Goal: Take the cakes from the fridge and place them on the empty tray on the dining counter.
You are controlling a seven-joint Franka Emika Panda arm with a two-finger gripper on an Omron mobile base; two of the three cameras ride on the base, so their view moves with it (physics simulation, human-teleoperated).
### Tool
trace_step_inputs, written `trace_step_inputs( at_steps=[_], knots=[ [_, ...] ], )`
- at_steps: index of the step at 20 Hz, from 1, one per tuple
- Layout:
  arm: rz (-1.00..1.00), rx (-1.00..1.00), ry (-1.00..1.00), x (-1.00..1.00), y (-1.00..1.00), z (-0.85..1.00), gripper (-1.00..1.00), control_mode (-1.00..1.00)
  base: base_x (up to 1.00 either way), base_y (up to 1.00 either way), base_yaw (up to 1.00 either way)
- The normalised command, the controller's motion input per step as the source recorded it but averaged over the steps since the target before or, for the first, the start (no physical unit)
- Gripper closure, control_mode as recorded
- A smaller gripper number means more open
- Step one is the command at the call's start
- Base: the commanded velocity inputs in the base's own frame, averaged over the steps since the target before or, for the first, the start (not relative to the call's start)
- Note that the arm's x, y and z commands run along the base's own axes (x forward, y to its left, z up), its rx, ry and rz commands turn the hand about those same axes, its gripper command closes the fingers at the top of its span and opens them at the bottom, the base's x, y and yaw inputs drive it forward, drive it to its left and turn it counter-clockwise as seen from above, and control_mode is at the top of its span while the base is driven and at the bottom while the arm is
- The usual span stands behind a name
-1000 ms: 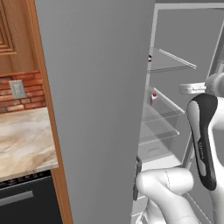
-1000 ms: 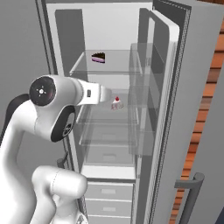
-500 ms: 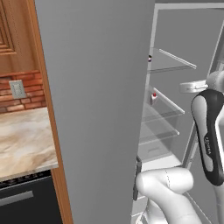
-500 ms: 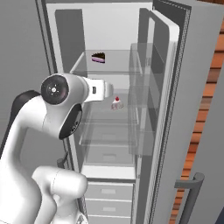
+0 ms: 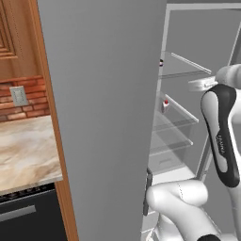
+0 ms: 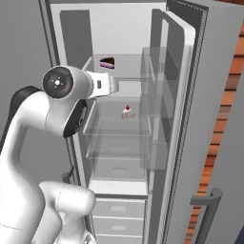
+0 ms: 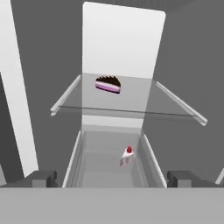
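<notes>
- The fridge [image 6: 190, 119] stands with its door swung wide, and the clear glass shelves inside are in plain sight.
- The chocolate cake [image 7: 107, 84] sits on the upper glass shelf [image 7: 131, 105], toward the back.
- The white cake [image 7: 127, 156] with the red top lies one level lower, on a clear glass shelf, right of its middle in the hand view.
- In the right base view the chocolate cake [image 6: 107, 62] is above and left of the white cake [image 6: 127, 112].
- The gripper [image 7: 112, 178] faces into the fridge in front of the lower level, its fingers spread wide with nothing between them, well apart from both cakes.
- At the left, a marble worktop [image 5: 23, 155] sits beside the fridge's grey side.
</notes>
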Motion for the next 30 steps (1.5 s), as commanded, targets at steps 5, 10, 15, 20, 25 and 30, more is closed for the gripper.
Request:
trace_step_inputs(
  at_steps=[5,10,15,20,25,30],
  knots=[
    [0.10,0.00,0.00,0.15,0.00,0.22,-1.00,-1.00,0.00,0.00,0.00],
    [0.18,0.00,-0.03,0.18,0.00,0.01,-1.00,-1.00,0.00,0.00,0.00],
    [0.08,-0.02,-0.03,0.21,0.14,0.00,-1.00,-1.00,0.00,0.00,0.00],
    [0.00,-0.05,0.01,0.31,0.19,0.15,-1.00,-1.00,0.00,0.00,0.00],
    [0.00,0.00,0.04,0.32,0.01,0.11,-1.00,-1.00,0.00,0.00,0.00],
    [0.00,0.00,0.00,0.33,0.00,0.01,-1.00,-1.00,0.00,0.00,0.00]
  ],
)
